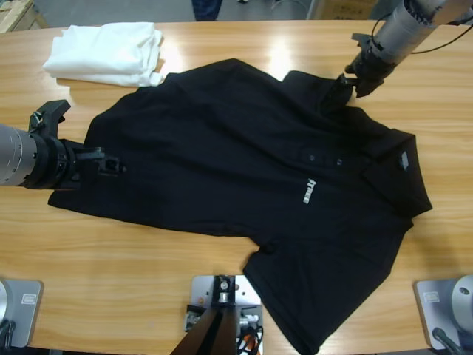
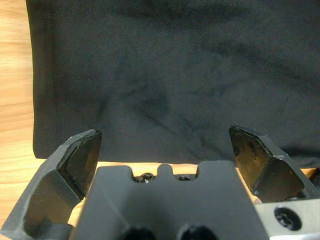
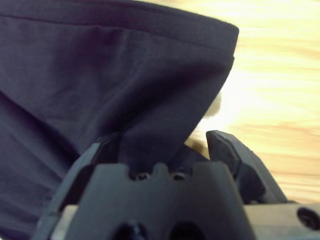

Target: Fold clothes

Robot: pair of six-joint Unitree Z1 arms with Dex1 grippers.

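At the hem, left gripper (image 2: 165, 150) fingers gape — right gripper (image 3: 165, 150) fingers close around the polo shirt (image 1: 244, 155) sleeve.

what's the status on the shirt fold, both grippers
Left gripper open at the hem of the black polo shirt. Right gripper has sleeve cloth between its jaws. White folded pile touching shirt's far edge.

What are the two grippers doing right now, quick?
Left gripper: jaws open, holding nothing, at the hem of the black polo shirt.
Right gripper: jaws part open, closing around the polo shirt's sleeve.
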